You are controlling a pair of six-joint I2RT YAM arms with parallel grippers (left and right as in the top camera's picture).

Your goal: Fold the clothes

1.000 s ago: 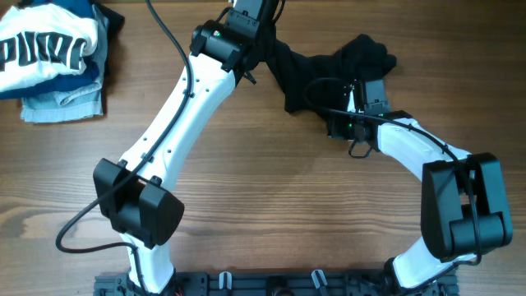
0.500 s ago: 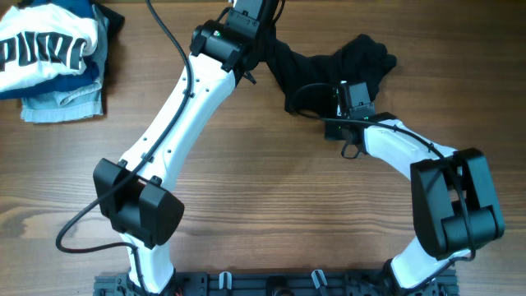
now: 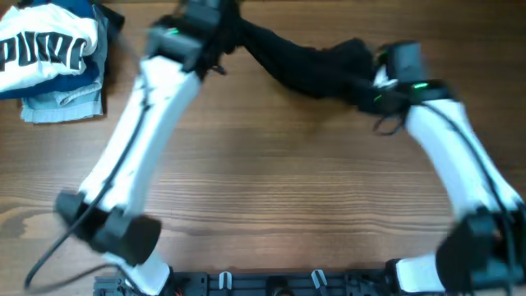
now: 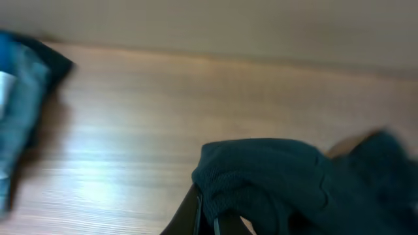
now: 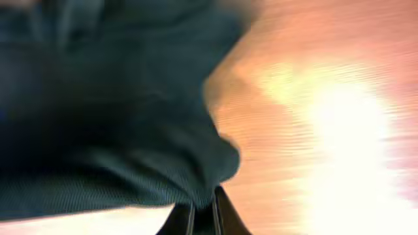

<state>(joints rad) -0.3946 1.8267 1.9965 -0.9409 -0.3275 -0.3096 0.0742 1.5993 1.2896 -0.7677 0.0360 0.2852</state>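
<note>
The dark garment (image 3: 316,66) hangs stretched between the two arms, well to the right of the stack of folded clothes (image 3: 53,62) that sits at the far left corner of the bench (image 3: 271,181). The left tool (image 4: 206,219) is clenched on the garment's end nearer that stack, with a fold of cloth bunched just above its fingertips. The right tool (image 5: 202,215) is pinched on the end farthest from the stack, its fingers nearly together with fabric between them, though that view is badly blurred. Both arms are smeared in the overhead view, so I judge this to be a fast spreading or lifting move. The main risk is slip: each grip looks to hold only a small bunched edge, and a quick pull apart could drag the cloth out of one tool and drop the garment in a heap. A second risk is that the grips sit on a wad rather than true corners, so the cloth would come down twisted and not fold cleanly. The left arm also swings near the stack and could knock it if it travels farther that way.
</note>
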